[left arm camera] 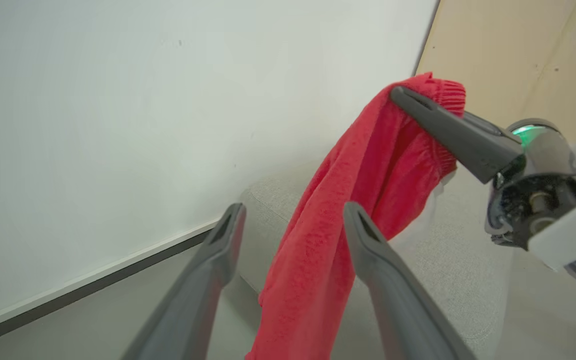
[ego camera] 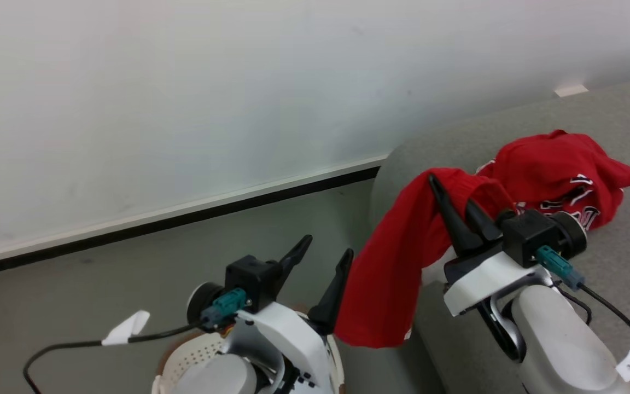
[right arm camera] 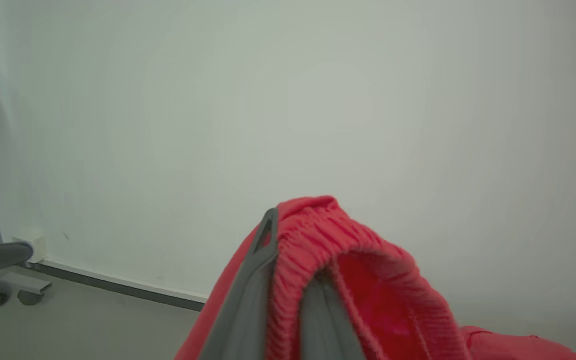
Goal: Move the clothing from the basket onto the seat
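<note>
My right gripper (ego camera: pixel 450 190) is shut on the elastic band of a red piece of clothing (ego camera: pixel 391 262), held up over the left end of the grey seat (ego camera: pixel 512 137). The cloth hangs down past the seat's edge. In the right wrist view the band (right arm camera: pixel 313 235) is pinched between the fingers (right arm camera: pixel 260 280). Another red jersey (ego camera: pixel 561 175) with black-and-white lettering lies bunched on the seat. Just left of the hanging cloth (left arm camera: pixel 368 165), my left gripper (ego camera: pixel 323 254) stands open and holds nothing. The basket (ego camera: pixel 194 355) sits below the left arm, mostly hidden by it.
A white wall with a dark baseboard (ego camera: pixel 184 216) runs behind the grey floor (ego camera: pixel 101 284). A small white tag (ego camera: pixel 571 90) lies on the seat's back. A wheeled stand foot (right arm camera: pixel 18 292) is by the wall in the right wrist view.
</note>
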Controlling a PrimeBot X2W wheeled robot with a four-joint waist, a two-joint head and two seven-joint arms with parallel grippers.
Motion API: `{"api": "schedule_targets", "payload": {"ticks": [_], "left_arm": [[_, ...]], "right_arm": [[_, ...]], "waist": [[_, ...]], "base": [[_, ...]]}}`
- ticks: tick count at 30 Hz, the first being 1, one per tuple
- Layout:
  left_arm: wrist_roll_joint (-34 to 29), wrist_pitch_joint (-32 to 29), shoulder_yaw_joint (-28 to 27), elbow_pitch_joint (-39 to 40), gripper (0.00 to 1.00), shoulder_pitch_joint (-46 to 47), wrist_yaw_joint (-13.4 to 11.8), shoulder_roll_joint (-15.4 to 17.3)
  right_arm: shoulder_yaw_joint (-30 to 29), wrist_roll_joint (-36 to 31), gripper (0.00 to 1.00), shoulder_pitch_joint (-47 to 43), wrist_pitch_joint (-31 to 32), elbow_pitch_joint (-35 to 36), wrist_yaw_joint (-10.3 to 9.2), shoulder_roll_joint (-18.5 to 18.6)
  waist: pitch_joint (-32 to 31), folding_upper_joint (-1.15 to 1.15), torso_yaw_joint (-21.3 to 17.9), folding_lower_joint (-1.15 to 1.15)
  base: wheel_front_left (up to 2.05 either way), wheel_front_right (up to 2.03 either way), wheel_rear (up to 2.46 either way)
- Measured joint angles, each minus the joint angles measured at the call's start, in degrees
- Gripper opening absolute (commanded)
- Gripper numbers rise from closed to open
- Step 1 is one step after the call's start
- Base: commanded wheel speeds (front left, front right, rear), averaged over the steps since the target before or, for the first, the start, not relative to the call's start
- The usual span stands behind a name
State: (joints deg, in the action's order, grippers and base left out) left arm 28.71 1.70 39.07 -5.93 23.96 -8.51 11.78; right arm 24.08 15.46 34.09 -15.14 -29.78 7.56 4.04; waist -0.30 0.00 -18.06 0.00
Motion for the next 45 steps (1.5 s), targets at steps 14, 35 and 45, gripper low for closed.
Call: {"api": "schedule_targets", "payload": {"ticks": [14, 35, 45], "left_arm": [[-3.3, 1.4, 8.2, 1.4, 1.0, -0.6, 4.0, -2.3], [-7.7, 0.7, 9.2, 2.9, 1.0, 12.3, 9.4, 0.9], [-8.0, 1.0, 8.1, 3.0, 1.0, 16.2, 10.9, 2.6]], "right_arm": [[-8.8, -1.0, 0.0, -7.9, 0.0, 14.7, 0.0, 5.2], [-21.5, -0.6, 0.0, 16.7, 6.9, 15.4, 0.0, 13.3], [-40.0, -5.2, 0.0, 30.8, 9.0, 0.6, 0.0, 25.0]], "waist": [[6.3, 0.0, -7.0, 0.0], [26.3, 0.0, 0.0, 0.02], [34.1, 0.0, 3.9, 0.01]], "base": [[0.0, 0.0, 0.0], [0.0, 0.0, 0.0], [0.0, 0.0, 0.0]]}}
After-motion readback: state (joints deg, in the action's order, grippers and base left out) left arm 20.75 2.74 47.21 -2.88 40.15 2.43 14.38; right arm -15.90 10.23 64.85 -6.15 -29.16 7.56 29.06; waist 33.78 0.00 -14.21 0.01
